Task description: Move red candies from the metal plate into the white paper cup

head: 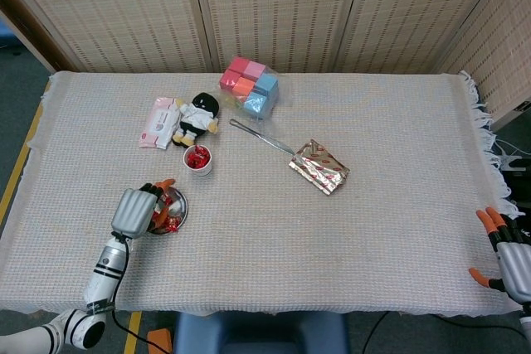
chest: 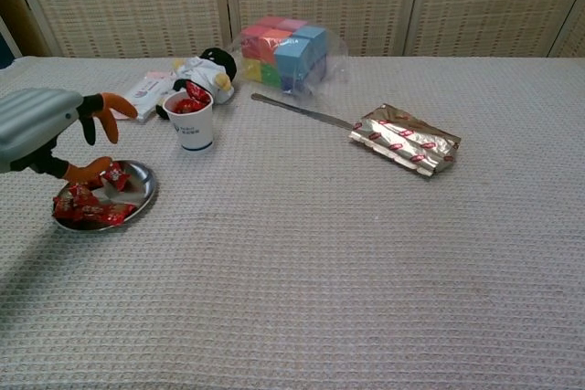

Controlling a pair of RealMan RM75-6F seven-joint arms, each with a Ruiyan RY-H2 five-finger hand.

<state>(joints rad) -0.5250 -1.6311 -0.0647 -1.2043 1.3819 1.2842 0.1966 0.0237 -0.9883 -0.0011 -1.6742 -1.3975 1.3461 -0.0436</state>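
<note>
While the left hand [chest: 55, 130] hovers spread and empty over the plate [chest: 139, 196] of candies [chest: 87, 205], a careless pinch may, I think, flick one off before reaching the cup [chest: 195, 121].

metal plate [chest: 144, 191] shiny | paper cup [chest: 196, 130] matt | tablecloth [chest: 366, 262] woven, rough
</note>
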